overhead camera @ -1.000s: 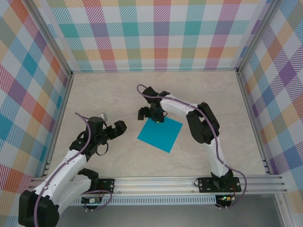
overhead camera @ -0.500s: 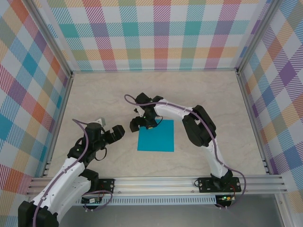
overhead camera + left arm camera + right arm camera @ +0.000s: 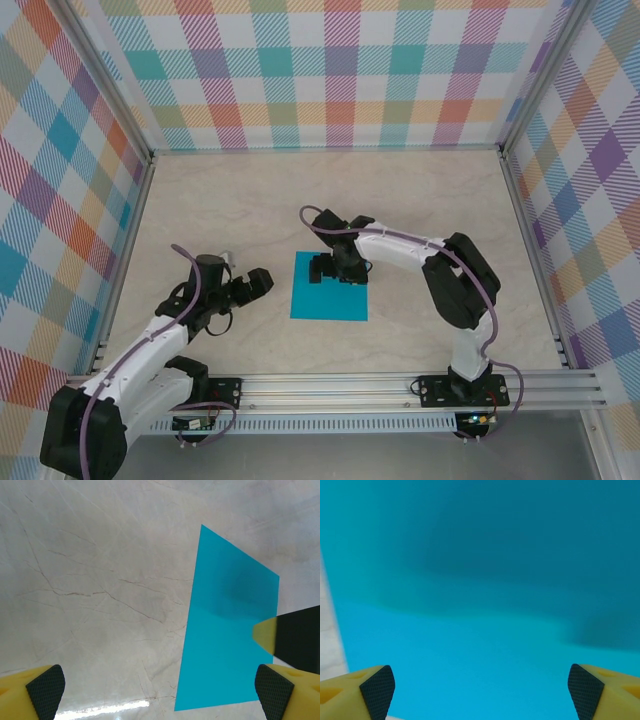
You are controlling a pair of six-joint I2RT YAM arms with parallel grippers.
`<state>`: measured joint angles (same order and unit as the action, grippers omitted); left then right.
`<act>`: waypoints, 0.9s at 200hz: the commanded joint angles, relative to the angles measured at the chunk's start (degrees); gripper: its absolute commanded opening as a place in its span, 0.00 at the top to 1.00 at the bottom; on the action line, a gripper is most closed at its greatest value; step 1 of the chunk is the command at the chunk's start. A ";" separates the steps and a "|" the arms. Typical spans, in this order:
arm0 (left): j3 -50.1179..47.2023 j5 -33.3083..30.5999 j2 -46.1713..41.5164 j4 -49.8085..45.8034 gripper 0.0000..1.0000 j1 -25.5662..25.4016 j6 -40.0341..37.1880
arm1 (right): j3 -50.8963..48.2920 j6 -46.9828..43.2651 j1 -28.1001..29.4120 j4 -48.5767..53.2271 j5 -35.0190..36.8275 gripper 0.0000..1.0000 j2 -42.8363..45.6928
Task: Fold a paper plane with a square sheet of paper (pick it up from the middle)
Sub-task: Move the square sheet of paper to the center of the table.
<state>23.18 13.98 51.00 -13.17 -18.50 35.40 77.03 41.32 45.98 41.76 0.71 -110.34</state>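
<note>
The square sheet of paper (image 3: 330,300) is plain teal-blue and lies flat on the marble table, its edges parallel to the table's. My right gripper (image 3: 336,272) hangs low over the sheet's far half, open, fingers pointing down. In the right wrist view the sheet (image 3: 480,605) spans the frame under the open right gripper (image 3: 481,695), nothing between the pads. My left gripper (image 3: 262,282) is open, just left of the sheet and apart from it. In the left wrist view the sheet (image 3: 225,630) lies ahead to the right of the left gripper (image 3: 159,700).
The tabletop (image 3: 230,200) is bare marble, closed in by checked walls (image 3: 330,80) on three sides. An aluminium rail (image 3: 350,385) runs along the near edge by the arm bases. A finger of the right gripper (image 3: 295,640) reaches in over the sheet's right edge in the left wrist view.
The sheet has turned from a diamond to square with the table. My right gripper moved from its far-left corner to over its far half. The left gripper edged right toward the sheet.
</note>
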 commanded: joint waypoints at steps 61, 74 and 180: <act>2.39 7.69 5.32 5.18 0.00 -0.28 1.07 | -0.01 -7.97 -1.85 1.10 4.89 0.08 -3.46; 2.66 8.23 6.34 5.43 0.00 -0.31 0.79 | 0.69 -10.33 -2.07 1.65 5.23 0.08 -3.34; 3.26 5.21 6.34 5.55 0.00 -0.48 1.17 | 10.28 7.09 1.00 10.56 10.91 0.00 -4.03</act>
<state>25.26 19.86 57.36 -8.58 -18.50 36.25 84.14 42.65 44.82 47.86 7.22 -112.95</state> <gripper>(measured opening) 0.999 0.997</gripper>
